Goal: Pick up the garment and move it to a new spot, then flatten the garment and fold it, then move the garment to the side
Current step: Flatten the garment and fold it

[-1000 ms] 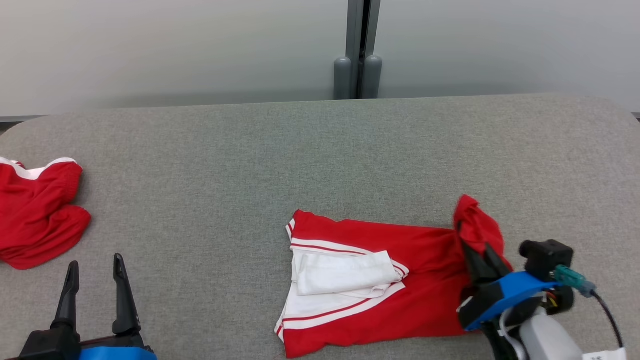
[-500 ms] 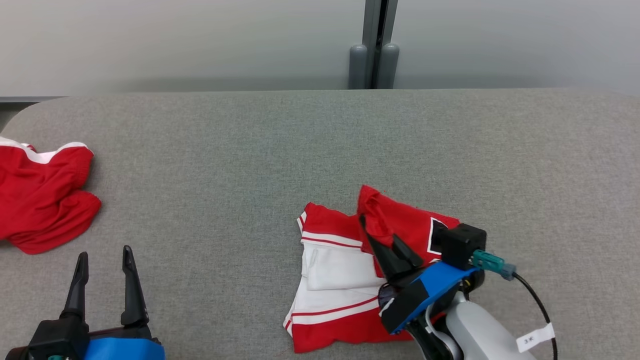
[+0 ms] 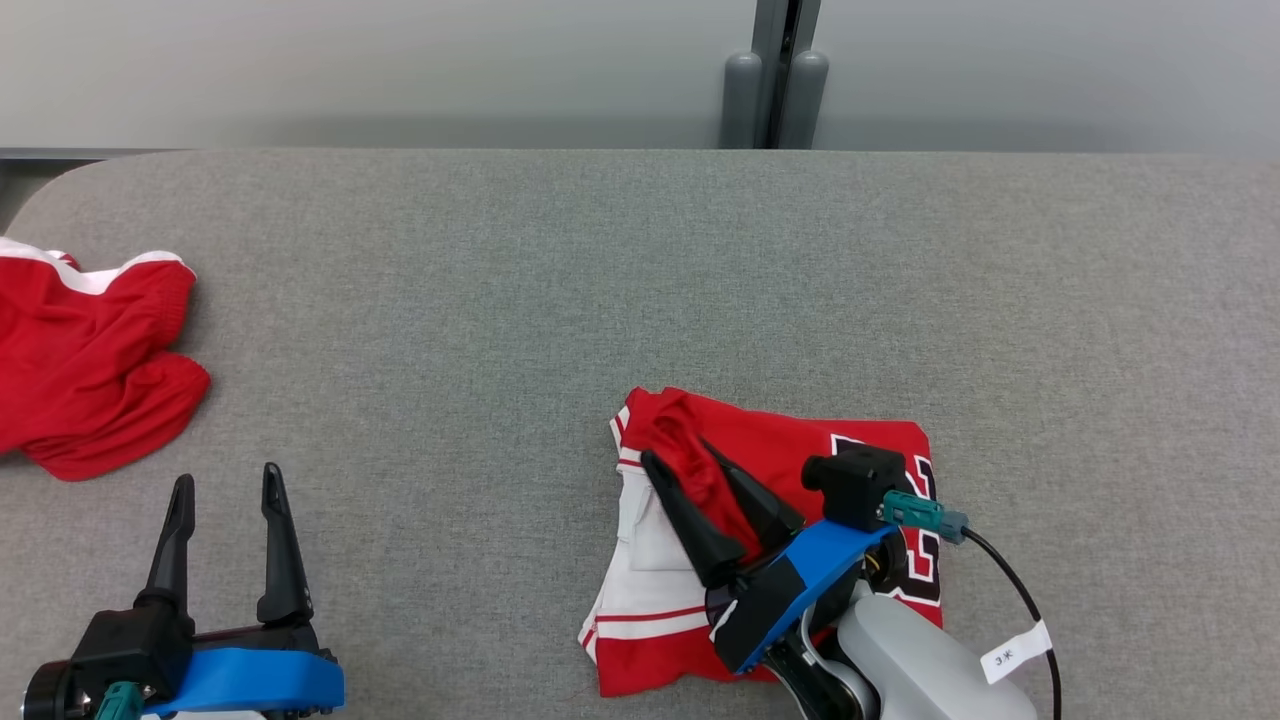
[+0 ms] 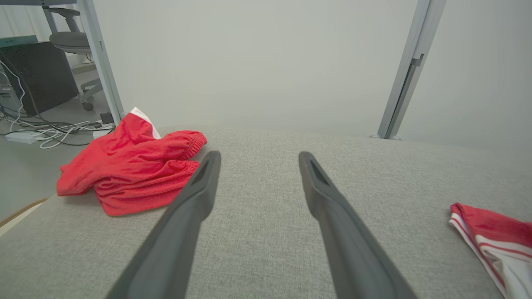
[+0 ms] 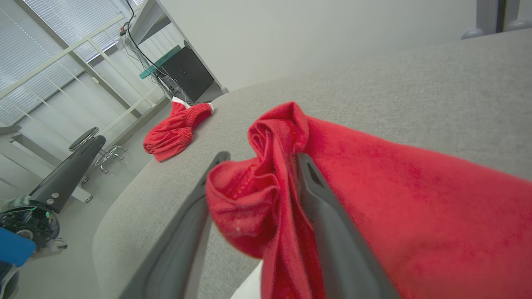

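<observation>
R fingers (image 3: 690,520) half-spread, garment (image 3: 790,440) fold bunched btwn them; L fingers (image 3: 282,545) wide.

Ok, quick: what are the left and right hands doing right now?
Left hand: open, holding nothing.
Right hand: open, with a fold of the red garment bunched between its fingers.

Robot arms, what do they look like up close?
The left tool and right tool each have two long, dark, pointed fingers on a blue mount. Behind the right tool are a black box, teal plug, black cable, white tag and pale forearm.
</observation>
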Controlling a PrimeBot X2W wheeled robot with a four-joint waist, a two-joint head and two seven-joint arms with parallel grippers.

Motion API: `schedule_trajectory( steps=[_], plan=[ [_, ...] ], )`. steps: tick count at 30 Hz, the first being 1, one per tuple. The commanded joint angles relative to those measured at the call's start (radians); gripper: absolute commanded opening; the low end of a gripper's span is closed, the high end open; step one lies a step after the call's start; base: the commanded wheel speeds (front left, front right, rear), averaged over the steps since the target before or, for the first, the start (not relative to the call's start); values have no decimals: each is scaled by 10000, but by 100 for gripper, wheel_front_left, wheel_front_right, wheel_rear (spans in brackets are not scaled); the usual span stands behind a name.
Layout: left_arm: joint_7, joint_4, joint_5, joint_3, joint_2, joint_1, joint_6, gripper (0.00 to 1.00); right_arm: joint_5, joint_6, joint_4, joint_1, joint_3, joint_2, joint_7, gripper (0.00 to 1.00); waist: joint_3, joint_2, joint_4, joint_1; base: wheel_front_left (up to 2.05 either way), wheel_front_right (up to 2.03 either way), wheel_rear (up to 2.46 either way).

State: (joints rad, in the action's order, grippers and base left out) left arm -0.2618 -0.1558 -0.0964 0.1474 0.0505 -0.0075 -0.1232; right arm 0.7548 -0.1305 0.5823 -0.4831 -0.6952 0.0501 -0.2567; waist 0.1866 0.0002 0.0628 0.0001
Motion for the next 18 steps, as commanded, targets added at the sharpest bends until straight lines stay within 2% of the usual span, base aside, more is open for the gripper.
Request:
schedule_trajectory(
  steps=[1,3,7,11,12,18],
  plan=[
    [-42,-23,-18,-44,0,-181,-24,100,55,-5,51,-220,-129,12,-61,100,17,-2,7,-1,0,0,0],
    [-42,-23,-24,-40,-2,-174,2,100,59,-5,57,-320,-254,13,-79,100,4,-2,-43,-1,0,0,0],
    [-42,-42,-23,43,0,-51,38,100,-920,-3,-94,-409,263,21,-90,100,-115,-2,-198,-1,0,0,0],
    [-42,21,69,107,-1,12,25,100,-2130,-3,-625,-28,1502,130,-91,100,-268,-2,-363,-1,0,0,0],
    [-42,55,105,127,-1,58,15,100,-2590,-3,-1042,262,2199,287,-90,100,-350,-2,-449,-1,0,0,0],
    [-42,146,202,81,-1,142,-15,100,-3936,-3,-2358,1336,3997,750,-87,100,-601,-2,-713,-1,0,0,0]
  ],
)
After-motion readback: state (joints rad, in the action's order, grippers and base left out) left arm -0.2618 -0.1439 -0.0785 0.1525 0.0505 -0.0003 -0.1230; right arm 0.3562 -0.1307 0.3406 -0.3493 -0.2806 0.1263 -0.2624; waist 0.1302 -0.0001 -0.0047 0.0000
